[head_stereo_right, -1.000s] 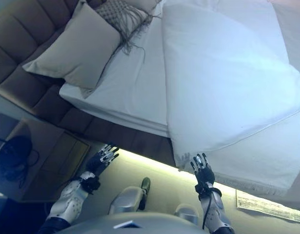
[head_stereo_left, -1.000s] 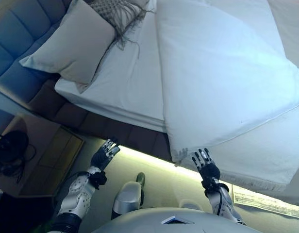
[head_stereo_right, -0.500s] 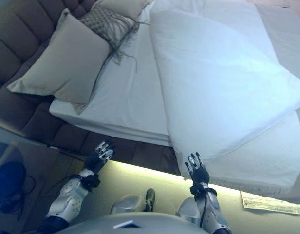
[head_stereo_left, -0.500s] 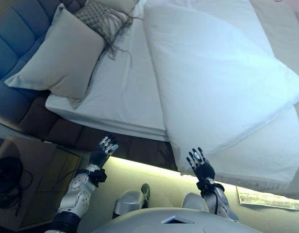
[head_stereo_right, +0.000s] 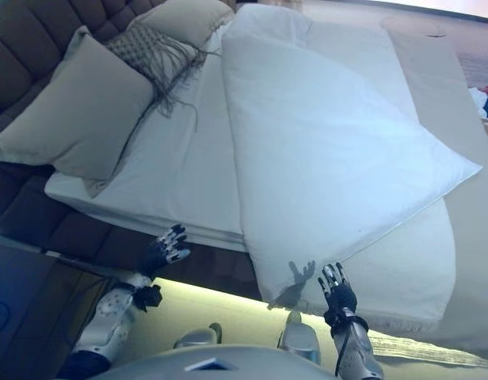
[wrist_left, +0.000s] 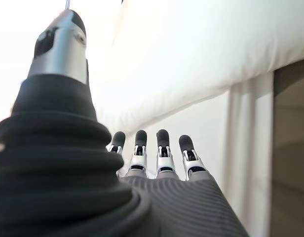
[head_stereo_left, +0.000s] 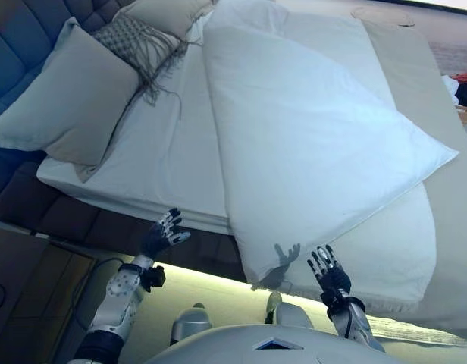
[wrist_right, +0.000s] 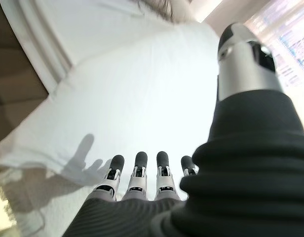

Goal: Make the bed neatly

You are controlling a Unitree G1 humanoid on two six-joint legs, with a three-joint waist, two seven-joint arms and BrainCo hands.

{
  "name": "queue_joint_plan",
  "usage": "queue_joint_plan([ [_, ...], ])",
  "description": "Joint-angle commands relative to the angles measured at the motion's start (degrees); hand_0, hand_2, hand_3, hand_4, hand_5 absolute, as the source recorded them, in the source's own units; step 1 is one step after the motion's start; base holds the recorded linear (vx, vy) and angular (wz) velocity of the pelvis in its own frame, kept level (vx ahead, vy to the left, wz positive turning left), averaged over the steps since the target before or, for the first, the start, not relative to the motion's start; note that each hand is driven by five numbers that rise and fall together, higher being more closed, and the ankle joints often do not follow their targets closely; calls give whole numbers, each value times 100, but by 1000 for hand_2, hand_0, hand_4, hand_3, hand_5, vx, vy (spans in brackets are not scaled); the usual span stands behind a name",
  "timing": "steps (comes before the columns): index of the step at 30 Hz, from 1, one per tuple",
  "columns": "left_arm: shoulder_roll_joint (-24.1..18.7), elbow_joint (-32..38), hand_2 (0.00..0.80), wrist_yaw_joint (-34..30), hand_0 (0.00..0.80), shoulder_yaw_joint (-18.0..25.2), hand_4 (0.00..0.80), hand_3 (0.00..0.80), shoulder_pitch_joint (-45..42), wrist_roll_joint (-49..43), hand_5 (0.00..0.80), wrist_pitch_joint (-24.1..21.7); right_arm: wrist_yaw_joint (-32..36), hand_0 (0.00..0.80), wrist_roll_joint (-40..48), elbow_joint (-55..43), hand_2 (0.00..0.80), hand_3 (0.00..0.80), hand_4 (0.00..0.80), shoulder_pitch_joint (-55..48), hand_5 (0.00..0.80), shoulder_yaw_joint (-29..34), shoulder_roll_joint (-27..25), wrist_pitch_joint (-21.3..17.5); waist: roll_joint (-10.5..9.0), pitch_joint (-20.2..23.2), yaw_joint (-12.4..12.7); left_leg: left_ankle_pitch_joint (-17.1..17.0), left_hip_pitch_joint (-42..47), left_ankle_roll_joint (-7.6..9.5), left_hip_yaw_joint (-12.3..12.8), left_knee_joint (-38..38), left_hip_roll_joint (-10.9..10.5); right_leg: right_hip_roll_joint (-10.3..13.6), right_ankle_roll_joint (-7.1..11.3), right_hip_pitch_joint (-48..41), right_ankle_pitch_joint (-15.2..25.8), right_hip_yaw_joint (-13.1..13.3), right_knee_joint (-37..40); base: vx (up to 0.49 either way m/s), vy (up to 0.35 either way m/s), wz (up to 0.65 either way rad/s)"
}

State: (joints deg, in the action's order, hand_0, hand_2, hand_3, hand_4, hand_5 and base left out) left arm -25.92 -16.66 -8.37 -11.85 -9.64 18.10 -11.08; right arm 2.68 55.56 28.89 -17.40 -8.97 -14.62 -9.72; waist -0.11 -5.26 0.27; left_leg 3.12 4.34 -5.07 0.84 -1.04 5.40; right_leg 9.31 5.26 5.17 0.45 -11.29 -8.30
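Note:
A white duvet [head_stereo_left: 309,144] lies askew on the bed, folded over so one corner points right and its near corner hangs over the bed's near side. A white sheet [head_stereo_left: 169,152] covers the mattress to its left. My left hand [head_stereo_left: 162,235] is open, raised just off the mattress's near edge, touching nothing. My right hand [head_stereo_left: 329,275] is open, raised just right of the duvet's hanging near corner, apart from it. In the right wrist view its fingers [wrist_right: 137,173] are straight with the duvet [wrist_right: 132,98] past them.
A large grey pillow [head_stereo_left: 63,95] leans on the dark tufted headboard [head_stereo_left: 14,45], with a fringed cushion [head_stereo_left: 135,45] and another pillow [head_stereo_left: 169,11] beyond. A beige cover [head_stereo_left: 415,98] lies along the bed's right side. A lit strip runs under the bed frame [head_stereo_left: 211,269].
The camera has shifted, showing more of the bed. Both hands stay open and raised; the right hand has moved a little farther from the duvet's hanging corner.

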Motion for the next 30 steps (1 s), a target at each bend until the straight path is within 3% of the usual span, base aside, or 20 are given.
queue_joint_plan([
  [1, -371, 82, 0, 677, 0, -115, 0, 0, 664, -702, 0, -654, 12, 0, -211, 104, 0, 0, 0, 212, 0, 6, -110, 109, -113, -76, -253, 573, 156, 457, 103, -926, -46, 224, 424, 744, 581, 304, -59, 100, -162, 2],
  [3, -346, 8, 0, 961, 0, -265, 0, 0, 824, -941, 0, -775, 138, 0, -217, 334, 0, 0, 0, 352, 0, 79, -201, 143, -70, -189, -337, 309, -67, 374, 113, -1490, 88, 100, 294, 708, 487, 375, -107, 98, -126, -13],
  [5, -233, -91, 0, 1422, 0, -674, 0, 0, 1196, -948, 0, -782, 159, 0, -136, 366, 0, 0, 0, 633, 0, 118, -380, 108, 69, -319, -402, 102, -263, 275, 15, -1049, 246, 44, 282, 937, 440, 386, -260, -164, 44, -10],
  [7, 8, -590, 0, 2132, 0, -1170, 0, 0, 2166, -1173, 0, -1087, 194, 0, 123, 521, 0, 0, 0, 1435, 0, 55, -584, -190, 216, -837, -366, -376, -832, 100, -436, -257, 240, 59, 333, 1430, 385, 514, -474, -620, 226, -13],
  [8, 118, -792, 0, 2367, 0, -1310, 0, 0, 2523, -1403, 0, -1219, 100, 0, 208, 494, 0, 0, 0, 1730, 0, 29, -660, -267, 291, -1054, -353, -693, -1102, 14, -538, -52, 294, 79, 337, 1570, 327, 564, -537, -607, 262, -35],
  [11, 333, -1037, 0, 3228, 0, -1624, 0, 0, 3152, -2494, 0, -1377, -203, 0, 263, 537, 0, 0, 0, 2247, 0, 0, -741, -429, 492, -1413, -457, -585, -1408, 59, -321, 88, 189, 477, 478, 2266, 350, 735, -878, -273, 226, -25],
  [16, 83, -341, 0, 4036, 0, -1723, 0, 0, 3610, -3824, 0, -984, -183, 0, 293, 883, 0, 0, 0, 2466, 0, 53, -794, -459, 662, -1752, -461, -432, -2156, 89, -258, -475, -127, 744, 615, 2948, 459, 997, -1270, -66, 103, -12],
  [21, 364, -177, 0, 4526, 0, -2011, 0, 0, 4513, -4571, 0, -448, -286, 0, 295, 927, 0, 0, 0, 2787, 0, -119, -601, -343, 750, -2065, -633, -237, -2393, 77, -302, -801, -228, 716, 649, 3386, 477, 1161, -1505, -33, 4, -14],
  [30, 771, -328, 0, 5127, 0, -2172, 0, 0, 5148, -5782, 0, 251, -218, 0, 419, 547, 0, 0, 0, 2658, 0, -227, -472, -467, 613, -2453, -925, -10, -2621, 19, -285, -1111, -147, 538, 673, 3898, 437, 1357, -1877, -8, -27, -13],
])
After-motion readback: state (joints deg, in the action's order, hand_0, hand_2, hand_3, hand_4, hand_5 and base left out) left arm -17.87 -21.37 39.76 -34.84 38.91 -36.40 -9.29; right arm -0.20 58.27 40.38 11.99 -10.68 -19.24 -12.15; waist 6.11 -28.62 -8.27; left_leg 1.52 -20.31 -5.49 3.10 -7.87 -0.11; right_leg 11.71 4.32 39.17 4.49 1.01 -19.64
